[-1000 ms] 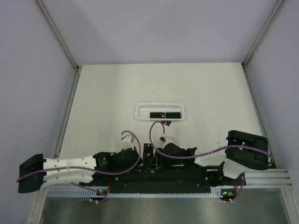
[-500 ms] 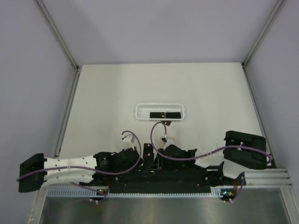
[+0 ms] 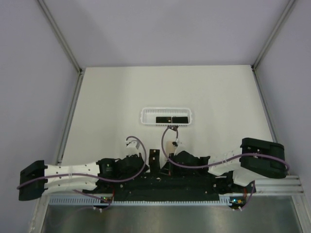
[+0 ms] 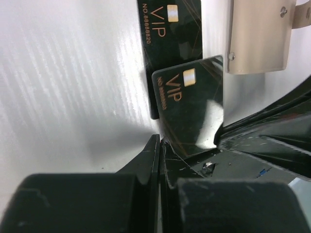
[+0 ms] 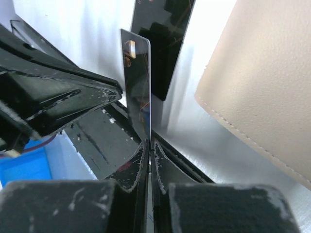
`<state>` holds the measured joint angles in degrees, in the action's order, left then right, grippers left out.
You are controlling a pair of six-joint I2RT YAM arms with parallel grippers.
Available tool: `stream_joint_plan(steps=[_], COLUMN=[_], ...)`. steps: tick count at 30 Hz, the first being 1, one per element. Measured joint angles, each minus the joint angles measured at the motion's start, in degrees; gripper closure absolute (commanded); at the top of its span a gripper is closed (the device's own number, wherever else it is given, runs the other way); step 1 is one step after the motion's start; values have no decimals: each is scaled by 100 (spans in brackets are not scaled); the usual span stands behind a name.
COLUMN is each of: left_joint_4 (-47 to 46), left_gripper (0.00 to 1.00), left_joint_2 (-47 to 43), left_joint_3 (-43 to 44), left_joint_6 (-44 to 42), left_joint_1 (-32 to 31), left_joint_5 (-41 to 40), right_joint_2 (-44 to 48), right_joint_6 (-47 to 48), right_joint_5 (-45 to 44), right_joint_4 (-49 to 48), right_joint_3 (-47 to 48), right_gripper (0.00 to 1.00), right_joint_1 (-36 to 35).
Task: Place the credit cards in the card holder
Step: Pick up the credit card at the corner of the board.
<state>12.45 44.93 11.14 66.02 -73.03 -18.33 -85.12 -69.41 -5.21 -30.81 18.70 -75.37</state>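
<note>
Between my right fingers (image 5: 145, 151), pressed fully together, one credit card (image 5: 138, 92) stands on edge, pinched along its lower margin. My left fingers (image 4: 156, 151) are also shut, tips just beside that card's lower corner; whether they nip it, I cannot tell.

Just beyond, a second card (image 4: 170, 24) lies flat on the surface (image 4: 73, 73). The card holder (image 5: 262, 73) lies near, apart from the held card.

Farther out, the white basket (image 3: 146, 116) holds dark flat pieces, likely more cards.

Handling, my judgement: the card is light, thin, stiff and glossy, so it may pivot or slip in a narrow pinch. Best held by one short edge, leaving the leading edge free. The holder looks soft and stitched; its mouth may need pinning.
</note>
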Motion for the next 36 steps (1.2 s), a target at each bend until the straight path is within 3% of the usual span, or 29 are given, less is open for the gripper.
stream_joint_plan(steps=[4,11,15,20,26,30,36], left_joint_4=[450,1093,841,374,-284,-914,-1617], left_gripper=[95,53,39,35,35,37,49], left_joint_2=[-367,-1891,-2715,-3174,-3206,-3182,-2990], left_joint_3=[15,321,389,409,431,431,431], left_joint_6=[15,-116,-568,-1174,-1727,-1954,-2033], left_joint_1=[-15,-20,-20,-20,-20,-20,-20], left_joint_5=[-164,-931,-1285,-1462,-1360,-1054,-549], right_joint_2=[479,1615,2256,3021,3329,3178,2955], right_joint_6=[153,501,835,1274,1270,1126,918], right_joint_5=[-210,-629,-435,369,1875,2616,3281], right_joint_4=[153,1064,1373,1322,450,-164,-767], right_joint_3=[-31,22,24,22,4,2,-11], right_gripper=[100,100,100,100,100,100,100], right_joint_1=[0,37,424,1261,2131,2194,2203])
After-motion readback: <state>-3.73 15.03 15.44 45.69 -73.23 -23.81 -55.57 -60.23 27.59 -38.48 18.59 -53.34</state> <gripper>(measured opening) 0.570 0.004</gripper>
